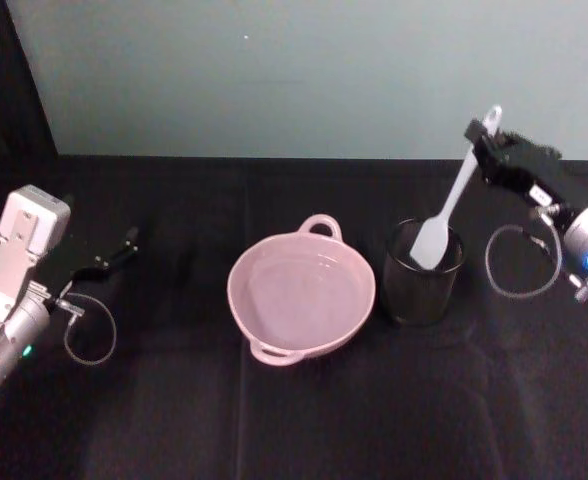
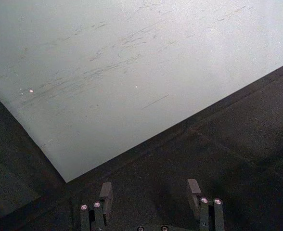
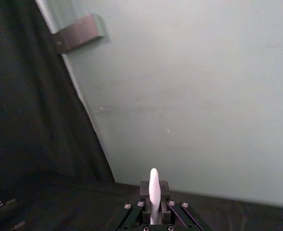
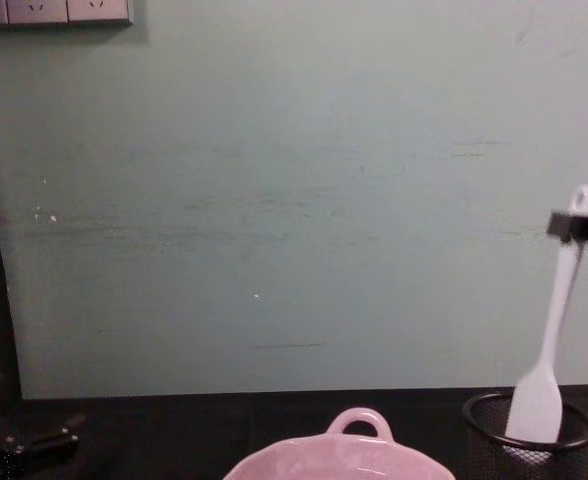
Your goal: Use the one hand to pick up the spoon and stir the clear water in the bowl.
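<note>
Upper right, our right hand pinches the spoon near its handle tip. The blade seems to sit inside the mesh cup. Lifting out and stirring the centre bowl remain. Our left hand idles at far left, fingers spread.

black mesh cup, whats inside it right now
The spoon has its blade inside the black mesh cup, handle leaning up out, pinched near the tip by the right gripper. The cup's bottom beneath the blade is hidden. The left gripper rests open, far left.
</note>
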`<action>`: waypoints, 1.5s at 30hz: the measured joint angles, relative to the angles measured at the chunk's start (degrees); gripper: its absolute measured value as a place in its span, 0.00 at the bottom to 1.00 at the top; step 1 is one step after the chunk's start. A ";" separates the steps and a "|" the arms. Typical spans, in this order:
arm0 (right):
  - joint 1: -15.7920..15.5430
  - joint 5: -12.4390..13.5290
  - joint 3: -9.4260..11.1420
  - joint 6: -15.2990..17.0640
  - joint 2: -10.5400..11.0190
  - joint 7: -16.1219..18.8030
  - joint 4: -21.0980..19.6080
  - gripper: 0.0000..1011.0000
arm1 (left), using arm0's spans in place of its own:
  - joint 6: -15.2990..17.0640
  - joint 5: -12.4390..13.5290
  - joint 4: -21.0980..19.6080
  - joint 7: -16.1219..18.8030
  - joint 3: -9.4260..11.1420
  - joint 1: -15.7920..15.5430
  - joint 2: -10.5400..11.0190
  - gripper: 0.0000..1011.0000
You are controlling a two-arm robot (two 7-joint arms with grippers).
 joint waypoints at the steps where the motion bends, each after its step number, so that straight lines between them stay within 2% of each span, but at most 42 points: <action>1: 0.35 -0.49 -0.07 0.24 0.22 0.12 -0.47 0.11 | 0.00 0.00 0.00 0.00 0.00 0.00 0.00 1.00; 6: 3.26 -2.84 -0.18 2.90 1.63 1.35 -4.09 0.11 | 0.00 0.00 0.00 0.00 0.00 0.00 0.00 1.00; 15: 5.48 -4.65 -0.09 6.18 2.61 2.34 -6.87 0.11 | 0.00 0.00 0.00 0.00 0.00 0.00 0.00 1.00; 38: 5.12 -4.64 0.16 5.82 2.33 2.80 -6.96 0.11 | 0.00 0.00 0.00 0.00 0.00 0.00 0.00 1.00; 41: 5.80 -4.81 -0.84 5.49 1.36 4.00 -6.94 0.11 | 0.00 0.00 0.00 0.00 0.00 0.00 0.00 1.00; 44: 7.67 -5.56 -3.38 5.41 -0.37 5.66 -5.96 0.11 | 0.00 0.00 0.00 0.00 0.00 0.00 0.00 1.00; 45: 8.72 -6.04 -4.84 5.40 -1.33 6.49 -5.25 0.11 | 0.00 0.00 0.00 0.00 0.00 0.00 0.00 1.00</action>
